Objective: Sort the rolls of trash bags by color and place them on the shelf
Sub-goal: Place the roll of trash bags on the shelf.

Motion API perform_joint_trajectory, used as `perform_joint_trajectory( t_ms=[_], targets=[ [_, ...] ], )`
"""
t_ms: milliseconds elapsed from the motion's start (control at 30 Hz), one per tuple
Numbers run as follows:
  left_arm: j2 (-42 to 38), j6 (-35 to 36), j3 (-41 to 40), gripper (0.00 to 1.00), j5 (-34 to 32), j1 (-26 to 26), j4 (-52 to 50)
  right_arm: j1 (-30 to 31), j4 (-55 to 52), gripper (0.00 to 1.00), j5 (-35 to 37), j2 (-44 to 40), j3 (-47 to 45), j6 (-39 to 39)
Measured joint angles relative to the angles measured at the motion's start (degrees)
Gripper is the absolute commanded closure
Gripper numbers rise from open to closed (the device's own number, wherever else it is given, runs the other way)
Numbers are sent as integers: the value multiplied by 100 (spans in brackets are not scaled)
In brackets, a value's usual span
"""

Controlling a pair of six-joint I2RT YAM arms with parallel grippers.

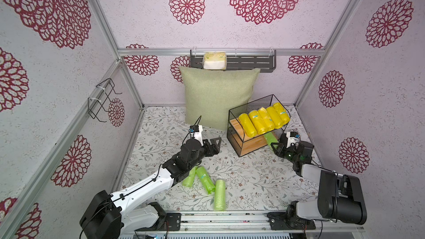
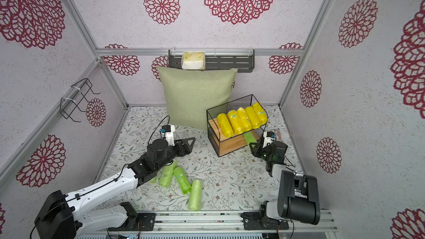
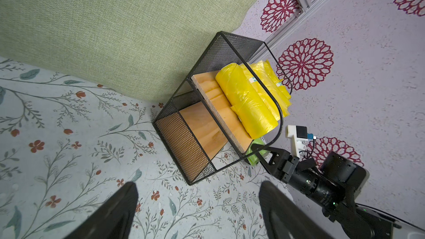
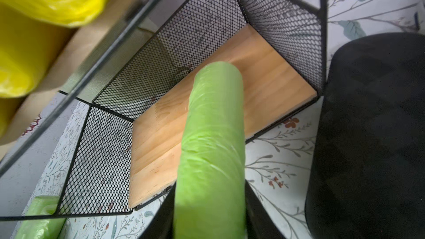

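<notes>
**Right gripper** (image 4: 208, 186), as I watched it from my station. Its fingers (image 4: 158, 224) were closed on one green roll (image 4: 211, 134), which ran lengthwise out from between them. The roll's far end reached past the fingertips and over the lower board (image 4: 264, 83) of the shelf (image 1: 253, 106), at that tier's open side. I could not tell whether the roll touched the wood. Above and beyond the fingertips, five yellow rolls (image 1: 264, 120) lay side by side on the upper board (image 3: 207, 88), each touching its neighbour.

**Left gripper** (image 3: 197, 183). Its fingers (image 3: 115, 210) stood wide apart, holding nothing, and I saw only the floral tablecloth (image 3: 57, 134) in the gap between them. The shelf's near mesh corner lay just ahead of the fingertips, apart from them. The green cushion (image 3: 115, 31) stood farther ahead, leaning against the back wall.

**Loose green rolls** (image 1: 204, 180). At least three lay on the cloth well behind the left fingers, close beside that arm's forearm. They were well apart from the right fingers and from the shelf. In a top view I made out a sliver of green under the left arm, too hidden for me to name.
</notes>
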Motion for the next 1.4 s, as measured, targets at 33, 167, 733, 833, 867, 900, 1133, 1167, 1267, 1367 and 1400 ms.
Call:
perform_joint_trajectory(
  t_ms=[33,167,733,833,867,900,1133,1167,1267,1367,1400],
  targets=[
    [17,-9,0,12,9,0,9,-20,87,61,-42,131,81,13],
    [66,-50,0,12,57,0,33,-81,369,61,-168,579,391,59],
    [101,-96,37,12,157,2,28,-179,931,55,-483,1888,1049,553],
    [101,-98,72,12,155,2,33,-181,929,51,-476,1915,1130,619],
    [101,-98,74,12,157,2,33,-184,933,51,-474,1934,1154,645],
    [101,-98,74,12,157,4,33,-190,935,50,-472,1956,1176,660],
    [122,-101,74,12,175,4,26,-216,949,45,-437,2096,1244,863],
    [122,-101,74,12,175,4,28,-219,955,44,-437,2096,1244,898],
    [122,-118,74,12,175,4,28,-232,973,42,-426,2079,1244,949],
    [120,-138,74,12,175,4,28,-269,942,40,-358,1985,1228,957],
    [120,-142,74,12,175,4,28,-289,935,40,-339,1921,1207,960]
  ],
)
